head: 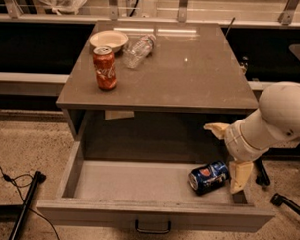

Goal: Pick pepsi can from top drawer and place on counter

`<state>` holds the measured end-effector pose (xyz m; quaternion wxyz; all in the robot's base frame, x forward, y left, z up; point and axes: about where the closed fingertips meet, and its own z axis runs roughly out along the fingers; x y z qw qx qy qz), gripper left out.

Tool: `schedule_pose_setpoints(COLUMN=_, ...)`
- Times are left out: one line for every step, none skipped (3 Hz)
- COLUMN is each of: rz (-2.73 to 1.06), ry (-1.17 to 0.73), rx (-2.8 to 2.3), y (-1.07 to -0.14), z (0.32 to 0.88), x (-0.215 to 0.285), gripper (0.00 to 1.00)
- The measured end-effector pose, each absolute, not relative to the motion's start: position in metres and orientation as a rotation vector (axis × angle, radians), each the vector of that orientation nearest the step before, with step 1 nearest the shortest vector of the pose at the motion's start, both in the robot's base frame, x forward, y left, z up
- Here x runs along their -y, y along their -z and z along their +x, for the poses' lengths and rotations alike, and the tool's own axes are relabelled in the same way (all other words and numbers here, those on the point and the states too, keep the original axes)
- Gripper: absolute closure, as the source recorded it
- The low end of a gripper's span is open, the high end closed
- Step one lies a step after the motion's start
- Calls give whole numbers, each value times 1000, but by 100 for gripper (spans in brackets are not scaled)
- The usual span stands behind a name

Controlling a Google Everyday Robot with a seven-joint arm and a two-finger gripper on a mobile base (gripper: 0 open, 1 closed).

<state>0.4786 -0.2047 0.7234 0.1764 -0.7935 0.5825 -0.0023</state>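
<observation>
The pepsi can (pixel 208 177) lies on its side in the front right corner of the open top drawer (pixel 133 183). My gripper (pixel 228 153) hangs over the drawer's right side, just above and to the right of the can. It is open, with one cream finger (pixel 216 129) up near the cabinet's edge and the other finger (pixel 239 177) right beside the can. It holds nothing. The counter (pixel 191 76) is the grey-brown top above the drawer.
On the counter's left stand a red Coca-Cola can (pixel 105 68), a cream bowl (pixel 109 40) and a clear plastic bottle (pixel 138 51) lying on its side. A black stand leg (pixel 26 201) and cable lie on the floor at left. A dark chair base (pixel 280 198) is at right.
</observation>
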Motion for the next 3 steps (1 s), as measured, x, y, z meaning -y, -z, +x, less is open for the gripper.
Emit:
schedule_pose_setpoints(rz=-2300, ry=-30, rx=-1619, y=-696, z=478, x=202, gripper=0)
schedule_pose_setpoints(rz=-2348, ry=-61, rx=-1587, y=-673, z=476, x=197, gripper=0)
schedule_pose_setpoints(rz=-2393, ry=-80, rx=-1573, y=-651, z=474, x=190, gripper=0)
